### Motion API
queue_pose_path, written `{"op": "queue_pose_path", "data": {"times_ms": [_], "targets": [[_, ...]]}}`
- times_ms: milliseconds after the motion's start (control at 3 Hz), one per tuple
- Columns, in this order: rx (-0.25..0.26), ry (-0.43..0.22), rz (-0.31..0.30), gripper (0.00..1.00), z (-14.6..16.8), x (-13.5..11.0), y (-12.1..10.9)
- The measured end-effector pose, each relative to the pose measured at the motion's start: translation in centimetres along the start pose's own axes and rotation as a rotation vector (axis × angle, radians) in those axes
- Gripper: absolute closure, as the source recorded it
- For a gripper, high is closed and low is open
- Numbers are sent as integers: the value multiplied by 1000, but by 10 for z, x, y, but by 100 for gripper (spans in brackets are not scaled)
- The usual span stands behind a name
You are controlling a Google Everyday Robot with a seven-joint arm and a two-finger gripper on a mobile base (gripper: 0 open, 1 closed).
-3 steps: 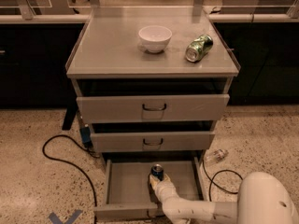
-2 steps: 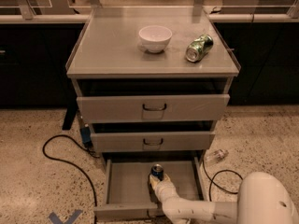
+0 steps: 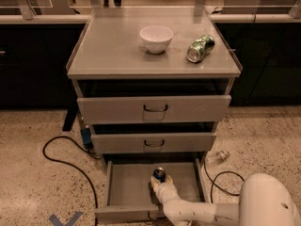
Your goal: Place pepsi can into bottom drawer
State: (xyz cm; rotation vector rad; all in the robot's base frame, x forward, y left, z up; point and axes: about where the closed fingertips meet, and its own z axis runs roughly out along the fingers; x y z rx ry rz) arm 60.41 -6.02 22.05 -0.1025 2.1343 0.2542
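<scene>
The pepsi can (image 3: 159, 173), dark blue with a silver top, stands upright inside the open bottom drawer (image 3: 124, 188) of the grey cabinet. My gripper (image 3: 161, 182) reaches into the drawer from the lower right on a white arm and sits right at the can, low around its near side. The drawer is pulled well out, its front panel at the bottom edge of the view.
A white bowl (image 3: 156, 38) and a green and silver can (image 3: 200, 48) lying on its side are on the cabinet top (image 3: 108, 46). The two upper drawers (image 3: 154, 108) are slightly open. A black cable (image 3: 61, 159) and a clear bottle (image 3: 217, 157) lie on the floor.
</scene>
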Motion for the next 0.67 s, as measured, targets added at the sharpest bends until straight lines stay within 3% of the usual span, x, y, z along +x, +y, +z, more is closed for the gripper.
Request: {"op": "queue_pose_path", "data": {"times_ms": [333, 667], "targets": [[0, 0, 0, 0, 0, 0, 0], [0, 0, 0, 0, 0, 0, 0]]}}
